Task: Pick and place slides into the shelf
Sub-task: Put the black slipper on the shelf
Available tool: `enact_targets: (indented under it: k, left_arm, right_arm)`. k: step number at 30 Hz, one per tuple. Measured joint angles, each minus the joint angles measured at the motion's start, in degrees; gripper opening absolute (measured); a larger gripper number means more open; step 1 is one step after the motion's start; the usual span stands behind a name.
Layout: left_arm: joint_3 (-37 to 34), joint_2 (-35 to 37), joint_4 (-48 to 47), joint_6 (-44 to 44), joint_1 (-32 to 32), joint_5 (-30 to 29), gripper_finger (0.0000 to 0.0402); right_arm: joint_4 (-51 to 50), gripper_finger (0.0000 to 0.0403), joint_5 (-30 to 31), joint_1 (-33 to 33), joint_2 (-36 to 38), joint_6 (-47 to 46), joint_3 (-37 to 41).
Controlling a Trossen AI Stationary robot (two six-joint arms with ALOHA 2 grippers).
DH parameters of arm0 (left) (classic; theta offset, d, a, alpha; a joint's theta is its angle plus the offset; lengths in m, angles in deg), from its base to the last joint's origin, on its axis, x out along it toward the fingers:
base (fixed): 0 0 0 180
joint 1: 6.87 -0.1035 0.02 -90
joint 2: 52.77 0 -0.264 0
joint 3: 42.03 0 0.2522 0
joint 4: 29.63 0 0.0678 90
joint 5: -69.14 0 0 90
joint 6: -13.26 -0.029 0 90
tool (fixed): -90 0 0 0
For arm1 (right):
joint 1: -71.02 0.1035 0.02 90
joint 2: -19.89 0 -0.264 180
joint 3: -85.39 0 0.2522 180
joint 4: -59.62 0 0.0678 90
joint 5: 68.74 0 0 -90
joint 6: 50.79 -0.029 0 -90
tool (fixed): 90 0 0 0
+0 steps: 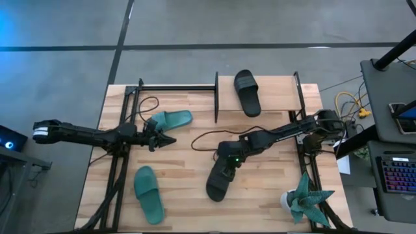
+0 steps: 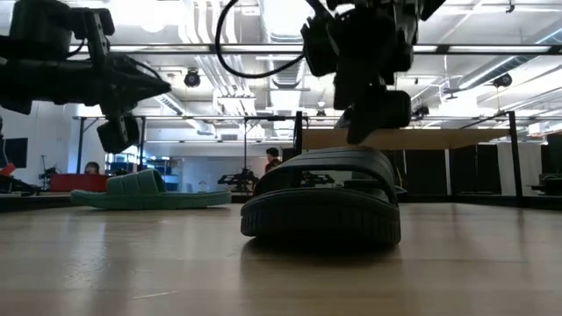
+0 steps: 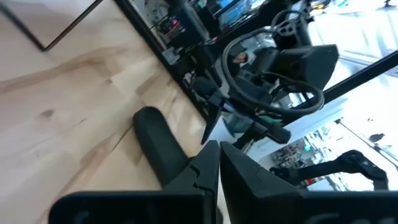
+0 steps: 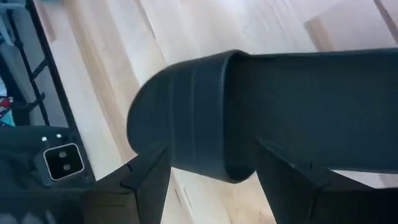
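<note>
Black slide (image 1: 218,184) on tabletop (image 1: 188,195), near front centre, toe toward front edge; seen from low view (image 2: 323,204) flat on the wood, sole down. Right gripper (image 1: 227,170) directly above its strap end, fingers (image 4: 146,177) half open on either side of the slide's rounded end (image 4: 205,112); straddling, whether pads touch the sides cannot be told, slide not lifted. Second black slide (image 1: 247,91) on shelf (image 1: 276,94) top board, back centre-right of table, lying lengthwise front to back. Shelf's black frame posts at both ends of the light board.

Teal slide (image 1: 170,119) left of shelf, on tabletop, angled, just beside left gripper (image 1: 168,139); also in low view (image 2: 149,191) flat in background. Other teal slide (image 1: 149,193) front left, well apart from the rest, angled toward front edge.

Left gripper hovering above table centre-left, fingers (image 3: 208,168) pressed together, nothing between them; pointing toward right arm. Left arm (image 1: 84,133) reaching in from left edge.

Black cable (image 1: 205,138) looped in the air between the grippers. Teal spiky plant (image 1: 305,198) in white pot at front right corner. Keyboard (image 1: 398,172) on side desk right of table. People in far room background in low view, too small to detail.
</note>
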Motion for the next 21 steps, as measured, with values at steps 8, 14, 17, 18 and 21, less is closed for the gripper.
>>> enact_targets:
  k: [8,14,17,18,21]
  left_arm:
    - [0.1,-3.4,0.3,1.5,0.0,1.1,0.0]
    - [0.1,-4.9,2.9,1.5,0.0,1.5,0.0]
    - [0.2,-5.3,3.3,1.5,0.1,1.7,0.0]
    - [0.2,-5.4,3.3,1.5,0.1,1.8,0.0]
    - [0.2,-5.6,3.2,2.4,0.2,2.2,0.0]
  right_arm:
    - [8.5,0.0216,-1.7,-0.9,-0.5,0.0,3.4]
    - [10.4,0.0216,-5.8,-1.2,-4.4,2.0,4.2]
    - [12.7,0.0216,-8.1,-1.1,-6.2,2.0,4.2]
    - [13.5,0.0216,-8.8,-1.1,-6.6,2.1,4.2]
    - [15.8,0.0216,-10.7,-1.2,-6.6,2.1,4.2]
